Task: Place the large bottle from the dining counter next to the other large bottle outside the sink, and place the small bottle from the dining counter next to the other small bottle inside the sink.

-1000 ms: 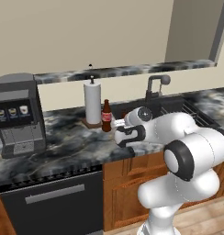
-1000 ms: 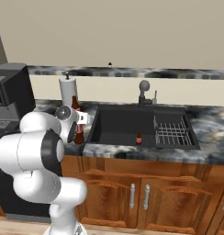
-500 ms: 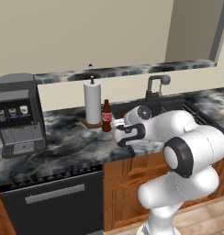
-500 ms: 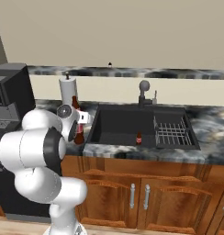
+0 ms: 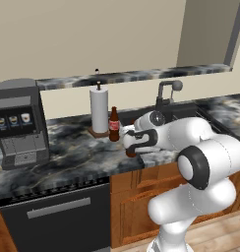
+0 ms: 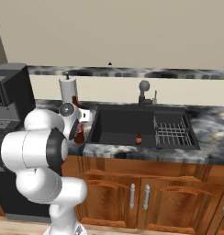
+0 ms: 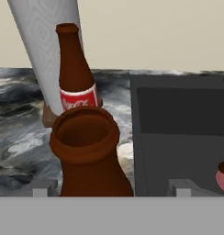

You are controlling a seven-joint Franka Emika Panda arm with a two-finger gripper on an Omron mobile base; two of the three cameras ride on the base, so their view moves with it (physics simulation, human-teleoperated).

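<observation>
Released: jaws have just spread off the carried bottle (image 7: 88,156).
It stands on the counter (image 5: 73,152) left of the sink (image 6: 127,126), just before the other bottle (image 7: 75,73); gripper (image 7: 109,188) open around its neck. Large-bottle half looks done.

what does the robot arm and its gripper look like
The arm is glossy white, built of rounded, bulbous segments, with dark grey to black rings at the joints, the largest a black band around the big elbow joint. The gripper has a white body with dark trim. In the hand view its two fingertips are small, pale grey and blocky. No cables or markings are visible.
</observation>
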